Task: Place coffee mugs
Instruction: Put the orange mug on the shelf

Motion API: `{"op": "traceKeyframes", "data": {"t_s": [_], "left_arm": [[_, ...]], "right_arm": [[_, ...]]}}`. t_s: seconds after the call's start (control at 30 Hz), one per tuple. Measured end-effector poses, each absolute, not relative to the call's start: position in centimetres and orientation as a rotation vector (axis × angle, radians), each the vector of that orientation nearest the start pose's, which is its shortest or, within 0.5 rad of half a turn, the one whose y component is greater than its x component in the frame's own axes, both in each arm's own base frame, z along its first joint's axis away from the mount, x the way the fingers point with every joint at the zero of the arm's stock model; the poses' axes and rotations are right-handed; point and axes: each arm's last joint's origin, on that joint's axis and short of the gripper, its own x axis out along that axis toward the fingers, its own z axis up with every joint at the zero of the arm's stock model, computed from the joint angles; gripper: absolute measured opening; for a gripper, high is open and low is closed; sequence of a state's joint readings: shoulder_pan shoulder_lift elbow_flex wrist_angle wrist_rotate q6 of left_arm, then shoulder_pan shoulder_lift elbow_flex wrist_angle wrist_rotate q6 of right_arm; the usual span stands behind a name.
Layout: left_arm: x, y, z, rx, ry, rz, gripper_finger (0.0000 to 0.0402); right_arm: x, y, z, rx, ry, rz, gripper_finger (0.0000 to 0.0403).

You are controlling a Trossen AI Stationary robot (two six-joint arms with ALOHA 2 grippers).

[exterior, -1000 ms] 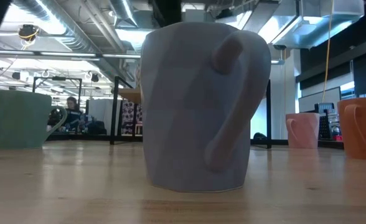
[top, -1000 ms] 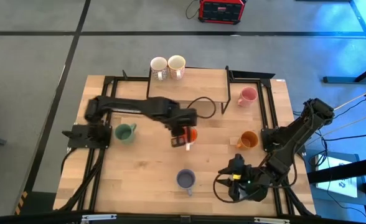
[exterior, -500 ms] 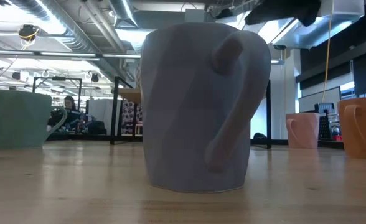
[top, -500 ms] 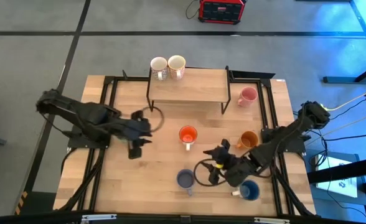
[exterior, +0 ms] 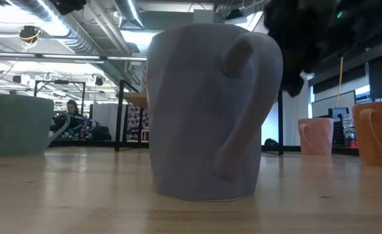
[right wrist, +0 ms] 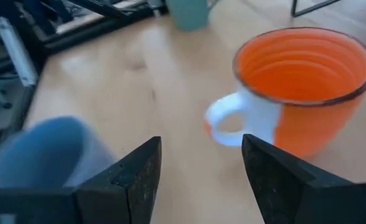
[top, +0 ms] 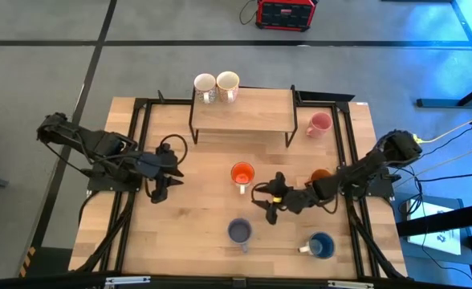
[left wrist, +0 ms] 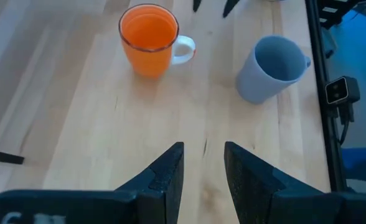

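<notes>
Bright orange mug (top: 242, 173), white handle toward the near edge, stands at the centre of the wooden table (top: 204, 225) and serves as the landmark. Since half a second ago the right gripper (top: 266, 201) has moved from beside the lavender-grey mug (top: 238, 231) to a position just right of the orange mug, fingers (right wrist: 139, 174) released and empty. The left gripper (top: 162, 172) has drawn slightly back, well left of the orange mug; its fingers (left wrist: 164, 177) are parted with nothing between them.

The blue mug (top: 322, 245) stands near and right of the landmark, close to the table's near edge. The amber mug (top: 319, 176) is right of it, partly covered by the right arm. The pink mug (top: 319, 124) is far right. Two cream mugs (top: 216, 87) sit on the shelf (top: 244, 108) behind it. The pale green mug (exterior: 19, 123) appears in the low and right wrist views only.

Bare wood lies between the left gripper and the orange mug. All visible mug interiors are empty.
</notes>
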State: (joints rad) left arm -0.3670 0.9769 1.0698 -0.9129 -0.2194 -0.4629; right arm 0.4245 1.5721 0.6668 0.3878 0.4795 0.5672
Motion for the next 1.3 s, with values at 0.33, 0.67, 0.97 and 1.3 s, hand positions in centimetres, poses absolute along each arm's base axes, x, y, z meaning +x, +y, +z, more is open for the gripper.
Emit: {"op": "traceKeyframes", "data": {"t_s": [0.33, 0.67, 0.97, 1.3], "left_arm": [[17.1, -5.8, 33.3, -0.193, 0.784, 0.09, 0.011], [17.2, -5.7, 33.3, -0.207, 0.778, 0.111, 0.011], [17.2, -5.7, 33.3, -0.207, 0.777, 0.112, 0.011], [17.2, -5.7, 33.3, -0.208, 0.777, 0.112, 0.011]], "right_arm": [[29.6, 9.9, 14.2, 0.2, 0.452, -0.088, 0.0211], [30.5, 10.0, 12.1, 0.162, 0.42, -0.097, 0.0211], [31.2, 10.0, 10.6, 0.159, 0.358, -0.114, 0.0211], [31.9, 8.6, 10.5, 0.139, 0.332, -0.096, 0.0211]]}}
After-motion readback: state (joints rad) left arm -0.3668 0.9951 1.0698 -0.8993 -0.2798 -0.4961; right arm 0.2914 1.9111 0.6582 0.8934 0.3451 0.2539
